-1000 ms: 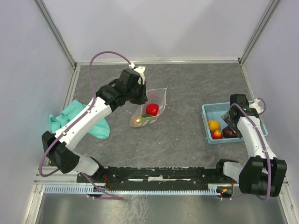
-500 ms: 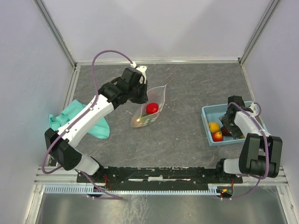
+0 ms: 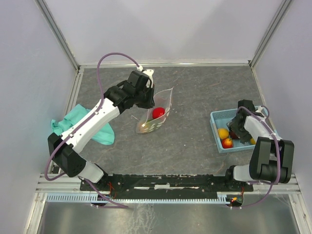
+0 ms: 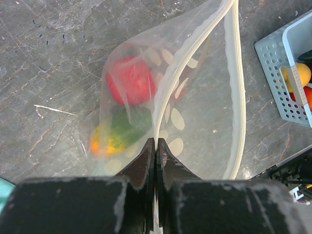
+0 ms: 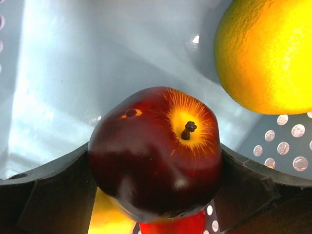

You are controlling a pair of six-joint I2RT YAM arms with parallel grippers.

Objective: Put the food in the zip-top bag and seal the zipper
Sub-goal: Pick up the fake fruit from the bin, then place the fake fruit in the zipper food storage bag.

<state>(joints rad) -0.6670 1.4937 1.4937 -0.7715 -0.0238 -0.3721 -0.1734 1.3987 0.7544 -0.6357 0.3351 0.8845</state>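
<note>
left end effector (image 4: pixel 156 142) clamped on zipper (image 4: pixel 237 87) lip, mouth agape | bag (image 3: pixel 165 103) mid-counter (image 3: pixel 195 92), open room around; food (image 4: pixel 130 80) inside blurred by plastic | right end effector (image 5: pixel 155 168) in basket (image 3: pixel 218 114) gripping apple (image 5: pixel 141 146), orange (image 5: pixel 268 53) just beside, cut off

Left end effector (image 4: pixel 156 143) pinching zip-top bag (image 4: pixel 207 114) rim, food (image 4: pixel 130 80) inside
</note>
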